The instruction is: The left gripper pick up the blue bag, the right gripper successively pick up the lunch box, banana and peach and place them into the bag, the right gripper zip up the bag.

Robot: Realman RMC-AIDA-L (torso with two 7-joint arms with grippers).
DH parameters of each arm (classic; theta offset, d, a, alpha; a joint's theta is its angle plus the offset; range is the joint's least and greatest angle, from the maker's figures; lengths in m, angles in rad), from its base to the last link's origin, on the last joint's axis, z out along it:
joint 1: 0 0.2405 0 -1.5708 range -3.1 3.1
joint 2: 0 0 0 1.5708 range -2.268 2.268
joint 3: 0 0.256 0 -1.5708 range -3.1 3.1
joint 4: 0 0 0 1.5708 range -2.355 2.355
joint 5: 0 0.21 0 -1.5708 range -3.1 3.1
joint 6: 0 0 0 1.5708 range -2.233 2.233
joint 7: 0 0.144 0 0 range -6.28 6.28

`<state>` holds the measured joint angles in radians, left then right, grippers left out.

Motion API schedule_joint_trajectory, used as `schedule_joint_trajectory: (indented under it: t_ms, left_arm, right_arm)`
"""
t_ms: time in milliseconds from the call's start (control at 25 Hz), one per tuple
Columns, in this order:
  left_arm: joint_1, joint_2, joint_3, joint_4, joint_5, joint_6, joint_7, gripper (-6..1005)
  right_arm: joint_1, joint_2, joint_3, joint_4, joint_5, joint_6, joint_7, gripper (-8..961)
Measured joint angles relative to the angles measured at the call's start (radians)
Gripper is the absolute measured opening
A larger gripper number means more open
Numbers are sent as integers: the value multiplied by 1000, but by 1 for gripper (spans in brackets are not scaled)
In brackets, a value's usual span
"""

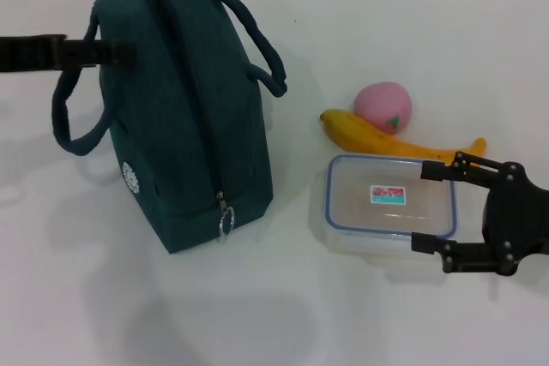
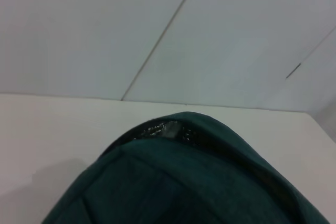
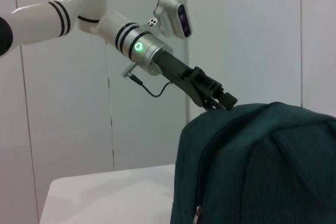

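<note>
The blue bag (image 1: 193, 117) stands upright at the left of the white table, zipper open, with its ring pull (image 1: 226, 222) hanging at the front. My left gripper (image 1: 116, 52) reaches in from the left and is shut on the bag's upper far edge. It also shows in the right wrist view (image 3: 224, 100) at the bag's top (image 3: 262, 166). The bag fills the lower left wrist view (image 2: 199, 182). The lunch box (image 1: 386, 199) lies right of the bag. My right gripper (image 1: 429, 207) is open, one finger on each side of the box's right end. The banana (image 1: 377, 137) and peach (image 1: 383, 106) lie just behind the box.
The white table (image 1: 360, 40) meets a pale wall at the back. The bag's two loop handles (image 1: 257, 40) stick out to either side of it.
</note>
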<state>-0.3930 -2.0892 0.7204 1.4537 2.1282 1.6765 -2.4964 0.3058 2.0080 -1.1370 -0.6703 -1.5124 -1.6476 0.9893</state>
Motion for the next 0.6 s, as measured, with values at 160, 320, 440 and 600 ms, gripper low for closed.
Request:
schedule_joint_trajectory:
  t_ms: [160, 320, 440, 600]
  left_arm:
    - [-1, 0, 56, -13, 2, -41, -29, 783]
    - [-13, 2, 79, -37, 10, -63, -45, 777]
    - [-15, 2, 86, -40, 25, -71, -66, 773]
    - [-6, 2, 91, -45, 39, -88, -84, 768]
  right_arm:
    - [-6, -1, 7, 7, 0, 0, -8, 815]
    - [-8, -1, 11, 14, 0, 0, -11, 812]
    - [-12, -2, 20, 14, 0, -1, -11, 810]
    - [-16, -2, 33, 14, 1, -5, -11, 807]
